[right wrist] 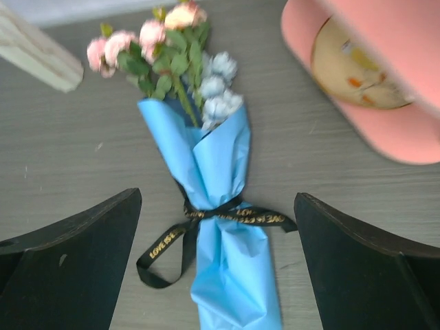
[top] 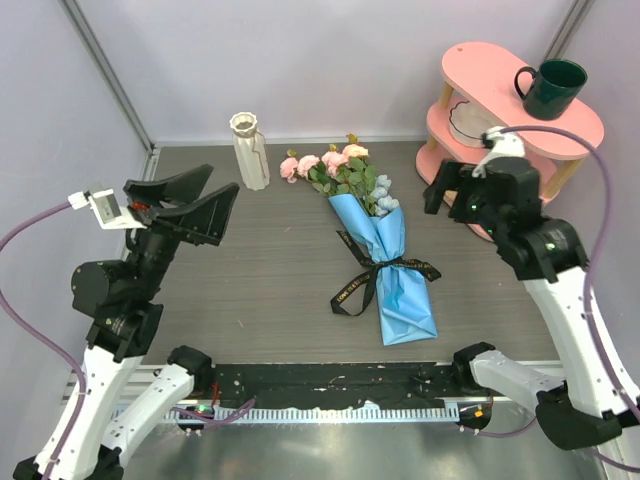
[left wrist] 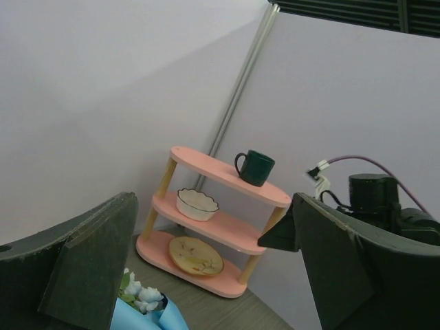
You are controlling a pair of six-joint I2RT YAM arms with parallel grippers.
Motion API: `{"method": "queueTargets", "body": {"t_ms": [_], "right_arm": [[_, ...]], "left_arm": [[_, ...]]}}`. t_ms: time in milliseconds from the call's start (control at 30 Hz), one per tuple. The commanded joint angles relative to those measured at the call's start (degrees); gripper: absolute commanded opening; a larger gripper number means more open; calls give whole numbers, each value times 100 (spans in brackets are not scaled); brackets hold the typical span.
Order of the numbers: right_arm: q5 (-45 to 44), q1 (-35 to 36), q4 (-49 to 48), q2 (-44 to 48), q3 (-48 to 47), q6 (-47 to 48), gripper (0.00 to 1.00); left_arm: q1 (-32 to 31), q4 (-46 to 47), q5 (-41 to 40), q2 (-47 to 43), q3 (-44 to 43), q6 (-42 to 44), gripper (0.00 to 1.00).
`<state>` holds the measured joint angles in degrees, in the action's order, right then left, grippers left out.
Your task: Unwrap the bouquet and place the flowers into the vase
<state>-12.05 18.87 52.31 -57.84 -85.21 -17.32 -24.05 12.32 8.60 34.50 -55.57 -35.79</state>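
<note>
Table [top: 270,270], dark grey wood grain, walled on three sides.

Bouquet [top: 385,255] lies flat near the middle of the table, a little right of centre. Heads point to the far wall, wrapped tail to the arm bases. Blue paper wrap [right wrist: 220,172] intact. Black ribbon [right wrist: 227,214] with gold lettering is tied round the waist, with a loop trailing to the left.

Flowers [top: 345,170] fan out of the wrap's top: pink roses on the left, one peach bloom farthest back, pale blue clusters on the right against the paper.

Vase [top: 250,150], cream and ribbed, stands upright at the far left, near the pink roses but not touching them. The pale slanted object in the corner of the right wrist view is probably this vase; too blurred to be sure.

Left arm [top: 120,290] raised at the left edge; left jaws spread wide, holding nothing, well apart from the bouquet.

Right arm [top: 560,270] raised over the right side; right jaws also wide apart and empty, to the right of the bouquet and angled towards it, with the ribbon knot framed between them.

Pink shelf [top: 520,105] in the far right corner: dark green mug [top: 550,88] on top, white bowl [left wrist: 196,204] on the middle tier, patterned plate [left wrist: 196,256] on the bottom.
</note>
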Motion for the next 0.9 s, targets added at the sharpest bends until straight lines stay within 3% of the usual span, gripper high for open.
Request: {"method": "queueTargets", "body": {"t_ms": [0, 200, 500, 667, 867], "right_arm": [[380, 423, -817, -166, 688, -473, 100], [836, 670, -1092, -411, 1507, -597, 100], [-277, 661, -1267, -553, 2596, -614, 100], [-737, 408, -1285, -605, 3026, -755, 100], [193, -322, -1679, -447, 3695, -1001, 98]], "left_arm": [[-29, 377, 273, 425, -33, -174, 100], [-29, 517, 642, 1233, -112, -288, 100], [-29, 60, 1222, 2700, -288, -147, 99], [-55, 497, 1775, 3378, 221, -463, 91], [-336, 1510, 2101, 4695, 697, -640, 79]]}}
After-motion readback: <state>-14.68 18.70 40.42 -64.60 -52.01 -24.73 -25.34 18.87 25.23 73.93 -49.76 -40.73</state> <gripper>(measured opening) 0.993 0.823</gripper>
